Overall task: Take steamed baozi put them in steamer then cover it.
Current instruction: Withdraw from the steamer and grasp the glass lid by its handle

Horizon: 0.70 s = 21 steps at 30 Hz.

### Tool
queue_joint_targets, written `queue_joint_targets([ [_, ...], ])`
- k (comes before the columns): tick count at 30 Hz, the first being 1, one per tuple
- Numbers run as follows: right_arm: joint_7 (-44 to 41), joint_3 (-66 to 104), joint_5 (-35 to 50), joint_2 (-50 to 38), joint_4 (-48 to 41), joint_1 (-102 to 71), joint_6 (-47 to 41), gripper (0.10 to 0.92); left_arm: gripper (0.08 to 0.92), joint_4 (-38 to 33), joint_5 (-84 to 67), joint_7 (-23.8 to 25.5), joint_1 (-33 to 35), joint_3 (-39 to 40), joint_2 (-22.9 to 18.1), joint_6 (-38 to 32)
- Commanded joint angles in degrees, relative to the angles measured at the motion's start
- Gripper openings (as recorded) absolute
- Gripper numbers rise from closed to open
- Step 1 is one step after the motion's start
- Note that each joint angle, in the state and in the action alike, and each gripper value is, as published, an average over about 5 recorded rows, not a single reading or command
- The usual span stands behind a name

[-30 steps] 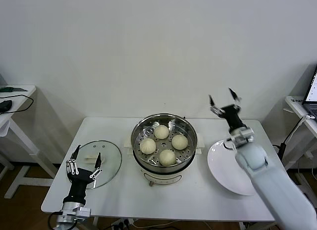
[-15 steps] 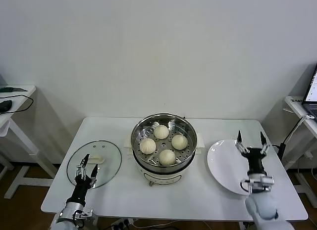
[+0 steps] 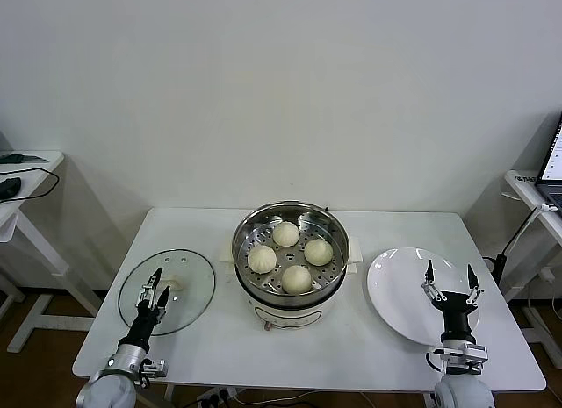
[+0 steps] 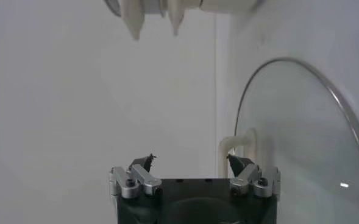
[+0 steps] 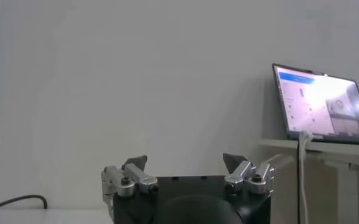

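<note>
The steamer [image 3: 291,222], a shiny steel pot on a cream body, stands mid-table with several cream-white baozi [image 3: 297,278] on its perforated insert. It is uncovered. Its clear glass lid [image 3: 191,283] lies flat on the table to the left, and the left wrist view shows the lid [image 4: 301,140] and its cream handle [image 4: 240,143]. My left gripper [image 3: 154,289] hovers open over the lid's near part, its empty jaws [image 4: 191,161] pointing level toward the back. My right gripper [image 3: 450,270] stands open and empty at the front right, fingers nearly level toward the back, seen open in its wrist view [image 5: 185,161].
A flat white plate [image 3: 395,285] lies bare right of the steamer, behind my right gripper. A side table with cables [image 3: 22,171] stands at far left. A laptop [image 5: 322,103] sits on another side table at far right.
My right arm came down from a raised spot beside the steamer to the table's front right by the plate. My left gripper came down over the lid. Both stayed open.
</note>
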Motion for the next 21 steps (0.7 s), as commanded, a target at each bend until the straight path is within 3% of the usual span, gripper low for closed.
queue_joint_targets([
  [1,-0.13,1.02,-0.90,1.34,0.09,-1.90,0.41,0.823,0.823,5.14,2.66,-0.87,-3.84,0.02,0.45,0.23],
  [21,-0.30,1.09,-2.41,2.58,0.77,-2.57,0.83,0.823,0.823,6.21,1.45,-0.49,-6.39,1.21,-0.16,1.32],
])
